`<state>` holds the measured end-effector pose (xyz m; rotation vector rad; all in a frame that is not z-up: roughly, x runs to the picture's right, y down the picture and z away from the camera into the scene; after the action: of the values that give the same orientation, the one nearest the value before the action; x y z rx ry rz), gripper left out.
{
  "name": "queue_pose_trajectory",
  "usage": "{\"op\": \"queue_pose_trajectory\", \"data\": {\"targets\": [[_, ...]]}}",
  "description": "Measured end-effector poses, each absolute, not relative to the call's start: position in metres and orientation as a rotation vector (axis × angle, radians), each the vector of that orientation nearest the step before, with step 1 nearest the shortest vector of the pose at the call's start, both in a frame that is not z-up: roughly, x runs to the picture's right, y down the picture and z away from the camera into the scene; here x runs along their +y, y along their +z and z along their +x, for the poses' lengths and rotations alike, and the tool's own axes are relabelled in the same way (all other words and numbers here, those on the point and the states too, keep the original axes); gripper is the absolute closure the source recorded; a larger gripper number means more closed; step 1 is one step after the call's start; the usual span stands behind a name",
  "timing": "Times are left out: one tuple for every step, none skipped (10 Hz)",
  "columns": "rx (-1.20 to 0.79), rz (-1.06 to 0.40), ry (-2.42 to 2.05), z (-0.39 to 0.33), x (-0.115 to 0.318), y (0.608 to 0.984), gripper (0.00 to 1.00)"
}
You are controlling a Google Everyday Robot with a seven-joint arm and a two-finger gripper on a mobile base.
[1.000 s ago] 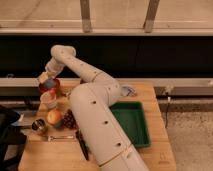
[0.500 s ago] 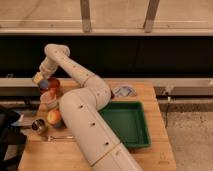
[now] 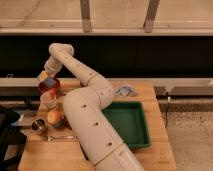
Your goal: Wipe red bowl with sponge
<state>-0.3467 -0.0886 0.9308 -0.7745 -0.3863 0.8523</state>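
The gripper [image 3: 46, 76] grips the sponge [image 3: 44, 77] at the far rim of the red bowl [image 3: 49, 86]. Just in front of the bowl stands a pink cup [image 3: 48, 99], then an apple [image 3: 54, 118].

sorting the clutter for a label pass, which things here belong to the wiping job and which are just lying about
Job: red bowl; sponge, at the end effector over the bowl's far left rim.

Lying about: small cup, apple, green tray, cloth, fork.
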Motion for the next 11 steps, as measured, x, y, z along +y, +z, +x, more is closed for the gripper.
{"op": "queue_pose_trajectory", "data": {"targets": [[-0.382, -0.774, 0.861, -0.341, -0.086, 0.929, 1.0], [-0.381, -0.774, 0.866, -0.339, -0.084, 0.926, 1.0], [-0.383, -0.776, 0.863, -0.342, -0.08, 0.921, 1.0], [-0.389, -0.778, 0.859, -0.345, -0.078, 0.916, 1.0], [-0.397, -0.785, 0.849, -0.351, -0.075, 0.91, 1.0], [-0.408, -0.792, 0.832, -0.356, -0.073, 0.905, 1.0], [-0.417, -0.8, 0.816, -0.362, -0.072, 0.903, 1.0], [-0.428, -0.812, 0.798, -0.374, -0.071, 0.904, 1.0], [-0.441, -0.821, 0.779, -0.387, -0.072, 0.905, 1.0], [-0.447, -0.827, 0.777, -0.391, -0.074, 0.909, 1.0], [-0.452, -0.832, 0.777, -0.392, -0.075, 0.913, 1.0]]}}
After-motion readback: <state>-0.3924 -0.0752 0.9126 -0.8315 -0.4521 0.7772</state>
